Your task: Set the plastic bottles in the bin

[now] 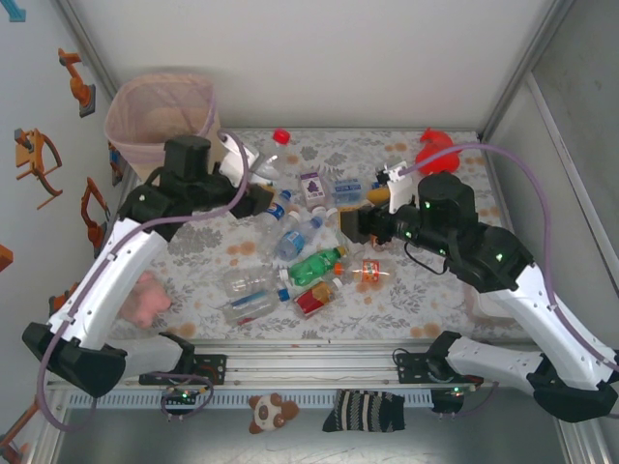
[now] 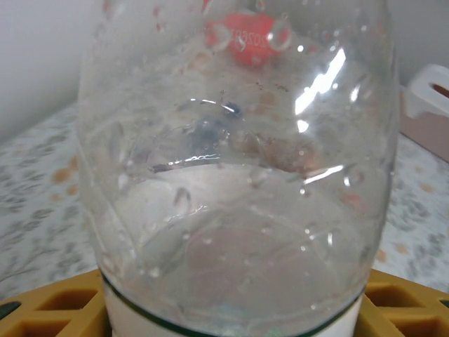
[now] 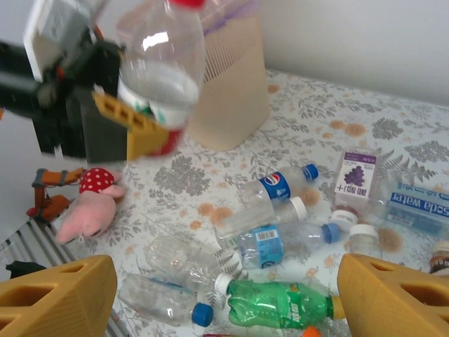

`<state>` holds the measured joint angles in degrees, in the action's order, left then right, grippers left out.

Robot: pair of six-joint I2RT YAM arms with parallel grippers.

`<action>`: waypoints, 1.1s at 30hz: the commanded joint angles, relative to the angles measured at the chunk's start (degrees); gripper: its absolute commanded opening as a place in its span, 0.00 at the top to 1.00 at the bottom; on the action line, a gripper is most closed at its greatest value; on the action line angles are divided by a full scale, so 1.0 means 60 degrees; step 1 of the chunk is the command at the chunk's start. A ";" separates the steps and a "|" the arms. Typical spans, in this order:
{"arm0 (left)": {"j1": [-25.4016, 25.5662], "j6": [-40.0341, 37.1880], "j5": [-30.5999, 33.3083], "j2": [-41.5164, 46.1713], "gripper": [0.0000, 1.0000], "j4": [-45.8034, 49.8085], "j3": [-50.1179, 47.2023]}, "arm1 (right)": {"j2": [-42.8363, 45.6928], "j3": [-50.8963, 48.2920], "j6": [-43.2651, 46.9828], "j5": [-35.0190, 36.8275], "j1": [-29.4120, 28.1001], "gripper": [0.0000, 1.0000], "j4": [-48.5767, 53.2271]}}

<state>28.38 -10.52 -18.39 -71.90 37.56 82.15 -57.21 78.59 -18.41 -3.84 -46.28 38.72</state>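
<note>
The job looks barely begun. A good dozen loose bottles lie on their sides across the middle of the worktop, among them a green bottle towards the near edge. Whether any are already inside the bin I cannot tell, as its pinkish liner hides the bottom. The bin stands at the far left corner. One bottle is on its way: the left claw is clamped around the lower body of a clear bottle with a red cap, held upright in the air just beside the bin on its middle-of-worktop side, not yet over the rim. The right claw hangs with its jaws spread wide and nothing between them, high over the heap at the worktop's centre, so I judge it is lining up the next pick. A clear bottle with a purple label sits among the others, a pink plush toy lies by the left edge and a red plush toy near the far right corner; the toys do not belong in the bin. Room is tight on the left, where the bin, the side wall and the left arm crowd together, and the bin's tall rim must be cleared. The right edge offers more free cloth.
</note>
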 commanded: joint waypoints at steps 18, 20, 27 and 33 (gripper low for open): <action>-0.4089 0.0406 0.1918 -0.3488 0.41 0.0251 0.4507 | 0.0332 -0.0425 0.0075 0.0316 0.0078 0.19 0.0046; -0.4362 0.0421 0.2015 -0.3837 0.41 0.0121 0.4720 | 0.0362 -0.0467 0.0063 0.0359 0.0078 0.19 0.0050; -0.5027 0.0109 0.2863 -0.5087 0.41 0.0196 0.5379 | 0.0393 -0.0551 0.0045 0.0445 0.0084 0.20 0.0051; -0.5580 -0.0118 0.3311 -0.5926 0.42 0.0451 0.5503 | 0.0278 -0.0501 0.0168 0.0464 0.0096 0.20 0.0049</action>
<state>-3.66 -9.56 -0.84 -105.60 39.38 112.88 -55.53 75.70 -18.20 -2.02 -46.09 39.27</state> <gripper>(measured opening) 0.580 0.804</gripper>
